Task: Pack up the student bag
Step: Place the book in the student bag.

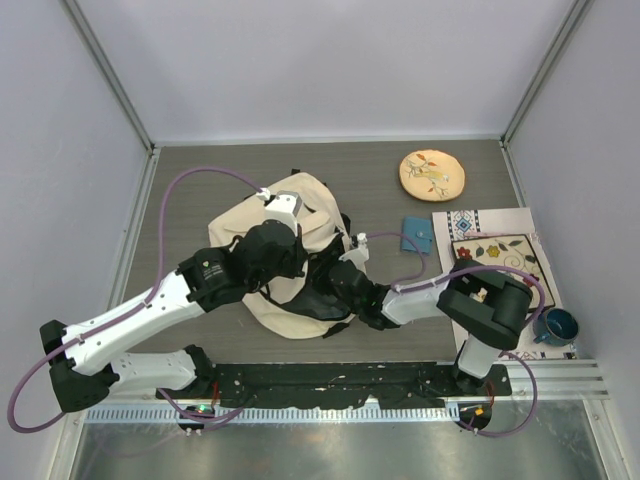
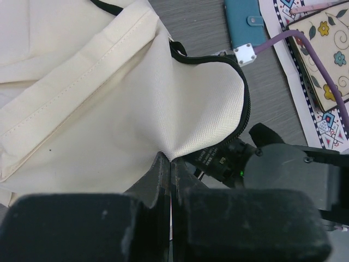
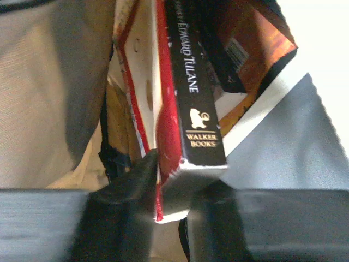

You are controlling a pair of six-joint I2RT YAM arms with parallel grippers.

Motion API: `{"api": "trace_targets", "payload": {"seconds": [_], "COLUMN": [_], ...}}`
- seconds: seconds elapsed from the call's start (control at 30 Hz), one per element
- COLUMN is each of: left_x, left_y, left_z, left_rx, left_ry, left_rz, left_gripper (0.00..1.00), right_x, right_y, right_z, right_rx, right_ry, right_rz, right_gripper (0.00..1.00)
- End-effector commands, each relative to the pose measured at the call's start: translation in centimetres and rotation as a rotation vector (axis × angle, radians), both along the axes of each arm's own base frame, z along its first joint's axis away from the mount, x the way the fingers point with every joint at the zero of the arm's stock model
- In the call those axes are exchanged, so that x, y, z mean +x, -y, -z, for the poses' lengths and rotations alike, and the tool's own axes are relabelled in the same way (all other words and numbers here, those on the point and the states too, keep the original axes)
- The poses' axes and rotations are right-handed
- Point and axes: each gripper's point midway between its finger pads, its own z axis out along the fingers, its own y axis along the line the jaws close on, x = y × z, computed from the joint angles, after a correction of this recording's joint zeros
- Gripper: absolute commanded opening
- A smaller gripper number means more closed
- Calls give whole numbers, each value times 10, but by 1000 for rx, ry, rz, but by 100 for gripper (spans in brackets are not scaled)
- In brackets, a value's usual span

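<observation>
Across the enclosure floor, a grey wood-grain table [image 1: 200,190] is seen, closed in on three sides by plain pale walls [image 1: 320,60] that are joined at bare metal posts [image 1: 110,70]. Along the near edge a black base plate [image 1: 330,378] is bolted down, with a slotted metal rail [image 1: 560,372] beside it.

The student bag [image 1: 232,228] is laid at the middle of the table, cream fabric slumped, its black zip edge [image 2: 244,93] open toward the right arm.

Left fingers [image 2: 159,180]: closed together, with the bag's fabric drawn up into a point at their tips, so the cloth is read as pinched.

Right fingers [image 3: 133,180]: clamped on the lower end of a book [image 3: 185,98] with a red cover and black spine, which is held upright within the bag's opening beside a second, orange-covered book [image 3: 256,49].

On the far right of the table a round tan embroidered disc [image 1: 432,174] is noted. A teal wallet [image 1: 417,234] lies between the bag and a patterned mat [image 1: 490,222]. A blue mug [image 1: 556,326] is set at the mat's near right corner.
</observation>
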Motion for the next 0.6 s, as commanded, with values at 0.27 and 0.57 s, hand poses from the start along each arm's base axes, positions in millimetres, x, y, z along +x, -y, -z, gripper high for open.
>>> {"api": "trace_targets", "payload": {"seconds": [0.27,0.57], "left_x": [4,6], "left_y": [-2,-6], "left_z": [-19,-14], "left_rx": [-87,-97], "left_ry": [48,51], "left_rz": [-48,-67], "left_gripper": [0,0], "right_x": [-13,-27], "right_y": [4,41], "right_z": [20,10], "right_rx": [-25,-122], "right_ry": [-5,26], "right_rz": [-69,-61], "right_gripper": [66,72]}}
